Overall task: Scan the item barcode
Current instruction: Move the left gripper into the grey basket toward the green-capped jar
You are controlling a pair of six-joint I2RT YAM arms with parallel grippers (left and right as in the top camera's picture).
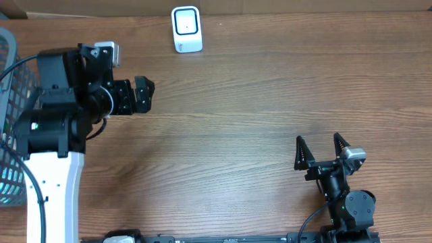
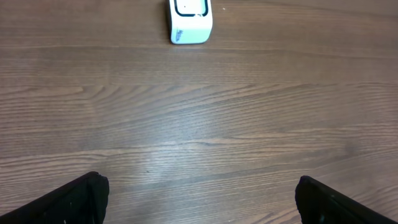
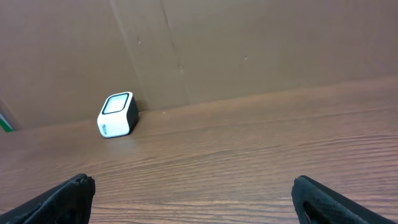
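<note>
A small white barcode scanner (image 1: 187,28) with a dark window stands at the table's far edge; it also shows in the left wrist view (image 2: 189,22) and the right wrist view (image 3: 117,114). The item is in view in every frame. My left gripper (image 1: 146,94) hovers open over bare wood left of centre, pointing right, with nothing between its fingers (image 2: 87,196). My right gripper (image 1: 319,150) stands open near the front right, aimed at the far edge, and is also empty (image 3: 193,190).
A grey wire basket (image 1: 8,54) sits at the left edge, mostly covered by the left arm, with something teal (image 1: 9,181) showing through its mesh. A brown cardboard wall (image 3: 249,50) rises behind the scanner.
</note>
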